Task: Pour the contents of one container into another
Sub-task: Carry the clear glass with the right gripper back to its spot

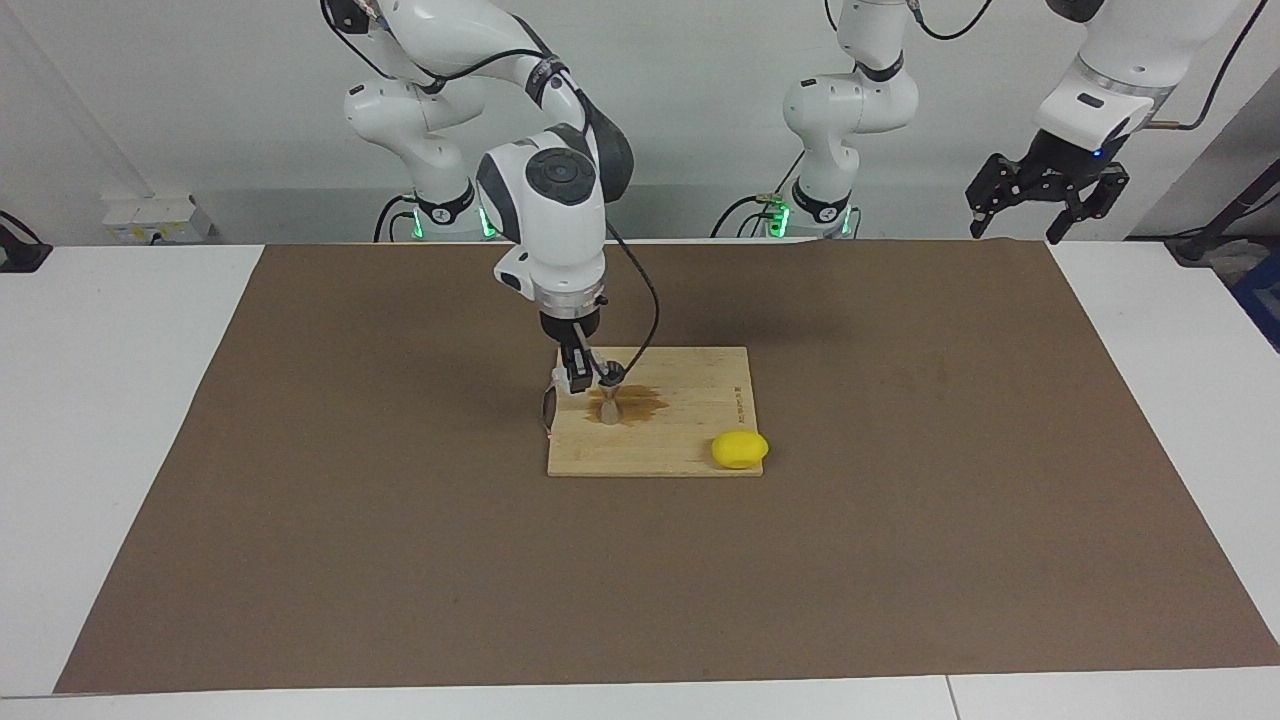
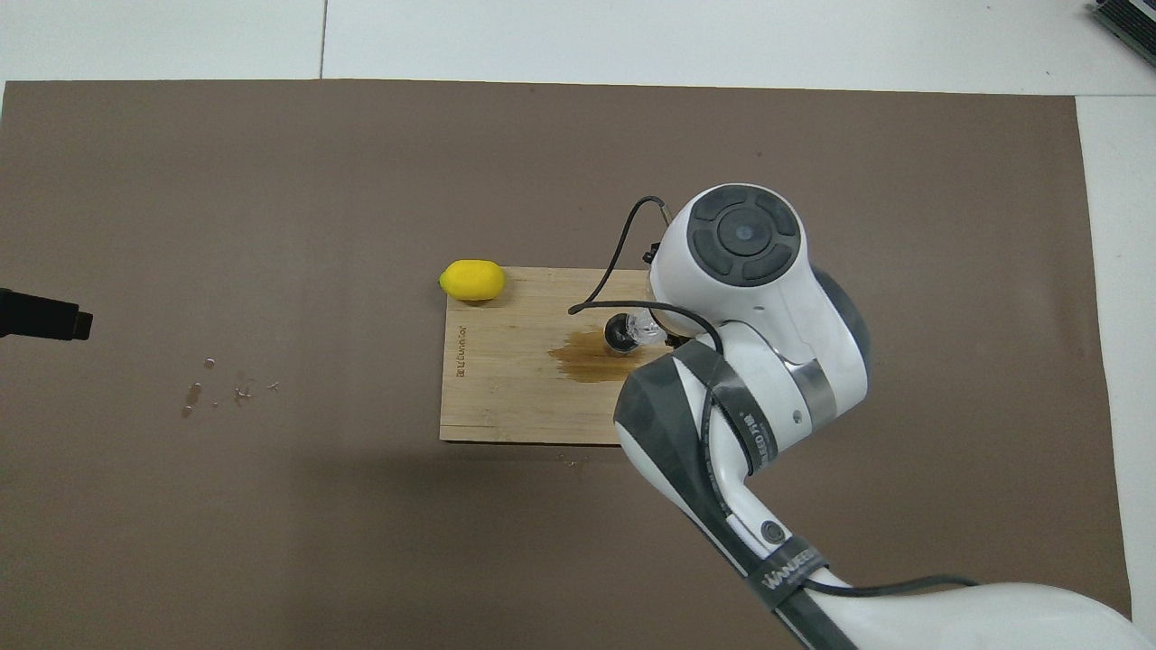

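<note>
Brown matting is covering most of the white desk, and a wooden cutting board is lying on it in the middle. On the board a small steel jigger is standing upright in a brown puddle that is spreading across the wood toward the left arm's end of the desk. The right gripper is hanging low over the board's edge at the right arm's end, fingers pointing down, and it is clamping a small clear glass cup just beside and slightly above the jigger's mouth; from overhead the cup is showing tipped toward the dark round opening of the jigger, the two nearly touching. A black cable is looping down from the right wrist past the board. A yellow lemon is sitting at the board's corner farther from the robots, toward the left arm's end, partly on the wood. A few small droplets are glistening on the mat well apart from the board, toward the left arm's end. The left gripper is waiting raised high above the mat's edge at the left arm's end, its fingers spread apart and holding nothing
</note>
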Robot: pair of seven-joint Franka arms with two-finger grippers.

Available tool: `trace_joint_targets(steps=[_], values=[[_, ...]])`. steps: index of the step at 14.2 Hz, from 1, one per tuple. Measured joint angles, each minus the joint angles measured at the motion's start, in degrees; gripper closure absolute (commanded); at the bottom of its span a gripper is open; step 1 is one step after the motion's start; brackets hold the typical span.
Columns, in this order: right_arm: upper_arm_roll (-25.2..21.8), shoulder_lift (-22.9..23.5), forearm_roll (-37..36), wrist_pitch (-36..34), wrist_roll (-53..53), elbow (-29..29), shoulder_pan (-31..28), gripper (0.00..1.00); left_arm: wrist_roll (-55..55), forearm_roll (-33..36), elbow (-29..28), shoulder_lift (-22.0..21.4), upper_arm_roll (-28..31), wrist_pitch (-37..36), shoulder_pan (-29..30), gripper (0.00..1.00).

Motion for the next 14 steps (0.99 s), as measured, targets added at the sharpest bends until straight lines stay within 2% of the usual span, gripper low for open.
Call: trace_joint_targets(steps=[3,5,9,12,14], values=[[-0.07,0.54,8.72,0.0,-6.12,-0.41,-4.82,1.0,0.0,0.0,1.15,1.5,0.16,0.31,0.0,0.0],[-0.18,0.77,17.57,0.0,-12.52,-1.38,-9.63,1.0,0.0,0.0,1.4,2.64,0.16,0.68,0.0,0.0],[-0.37,0.23,33.13,0.0,-27.42,-7.11,-21.4,1.0,0.0,0.0,1.44,3.78,0.32,2.46,0.08,0.0],[-0.4,-0.78,39.59,-0.02,-34.65,-12.31,-28.69,1.0,-0.09,0.0,1.5,3.62,0.46,2.42,0.26,0.0],[-0.36,-1.4,39.93,-0.02,-35.22,-14.3,-31.58,1.0,-0.33,0.0,1.58,3.43,0.46,2.42,0.3,0.0]])
